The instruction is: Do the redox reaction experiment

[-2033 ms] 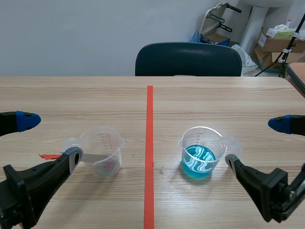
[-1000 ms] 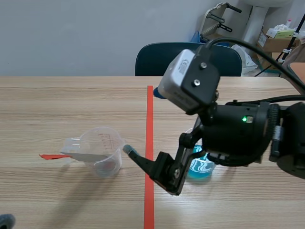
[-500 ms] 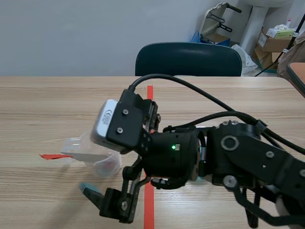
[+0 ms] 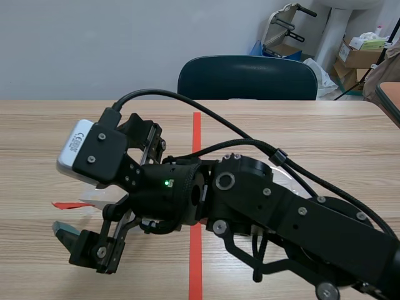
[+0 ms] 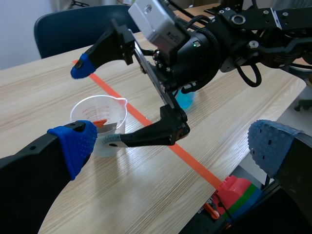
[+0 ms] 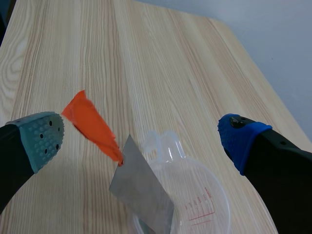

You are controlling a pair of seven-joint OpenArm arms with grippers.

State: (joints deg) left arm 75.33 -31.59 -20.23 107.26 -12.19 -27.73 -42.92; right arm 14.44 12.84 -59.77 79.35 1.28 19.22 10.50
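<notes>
My right arm reaches across the red line to the clear measuring cup (image 6: 183, 200). The right gripper (image 6: 141, 139) is open, with one finger on either side of the cup. A grey metal strip (image 6: 141, 190) with an orange end (image 6: 90, 124) leans out of the cup. In the left wrist view the clear cup (image 5: 100, 114) sits between the right gripper's (image 5: 95, 103) fingers, and the cup of blue liquid (image 5: 186, 100) peeks out behind that arm. My left gripper (image 5: 170, 144) is open and held back above the table's near edge. In the scene view the right gripper (image 4: 87, 206) and arm hide both cups.
A red tape line (image 4: 197, 128) runs down the table's middle. A dark chair (image 4: 247, 78) stands behind the far edge, with boxes (image 4: 362, 53) at the back right. Red and green things (image 5: 236, 195) lie below the table's near edge.
The right arm has swung from the right side across the red line to the clear cup on the left. The left arm has left the scene view.
</notes>
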